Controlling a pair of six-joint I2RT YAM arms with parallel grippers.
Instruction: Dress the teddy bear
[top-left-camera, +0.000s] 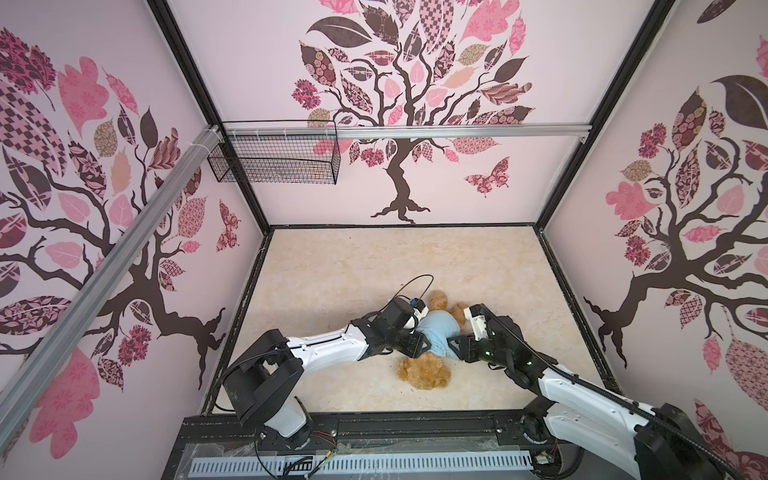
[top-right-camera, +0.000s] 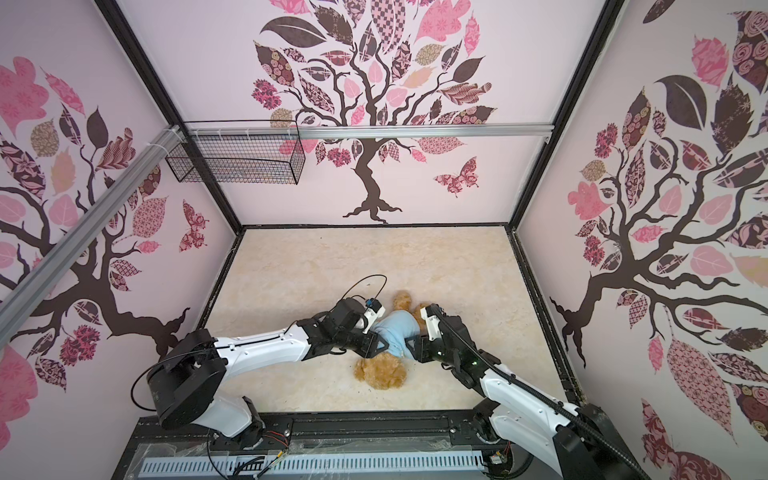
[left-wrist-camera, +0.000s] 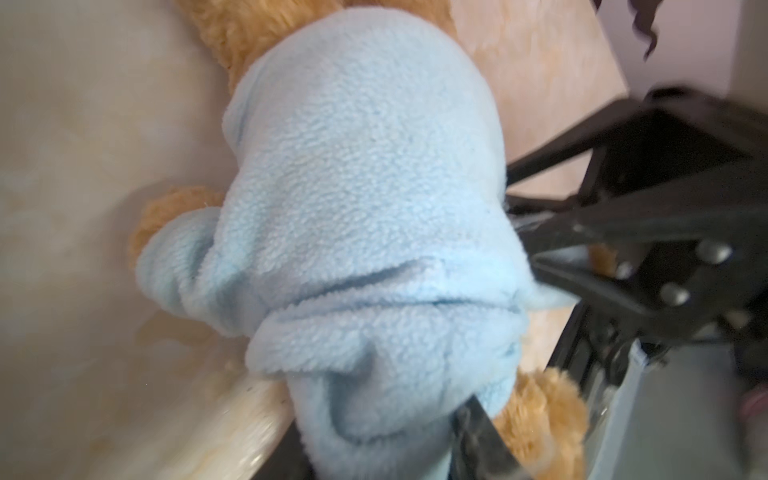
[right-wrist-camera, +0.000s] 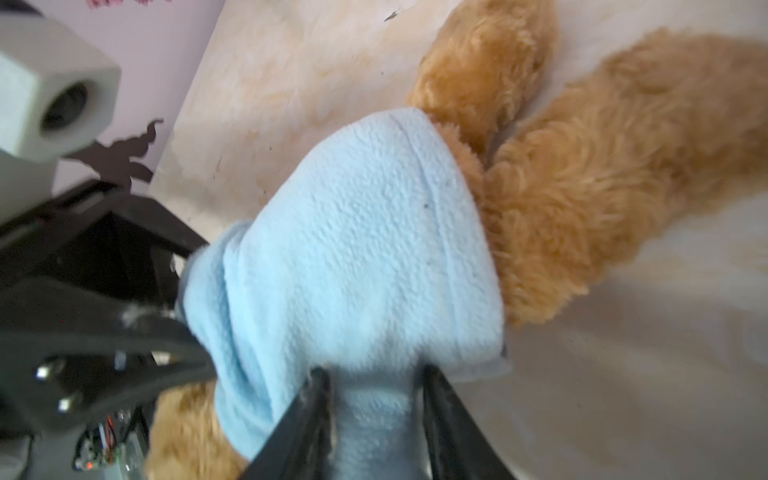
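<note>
Left gripper (top-left-camera: 420, 344) and right gripper (top-left-camera: 454, 344) are each partly open at a side of the blue shirt (top-left-camera: 436, 328) on the teddy bear (top-left-camera: 424, 372), which we judge soft, light, best gripped by fabric.

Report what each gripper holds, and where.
Neither holds anything; both are partly open at the shirt on the teddy bear, near its head end: left gripper on the left side, right gripper on the right side.
</note>
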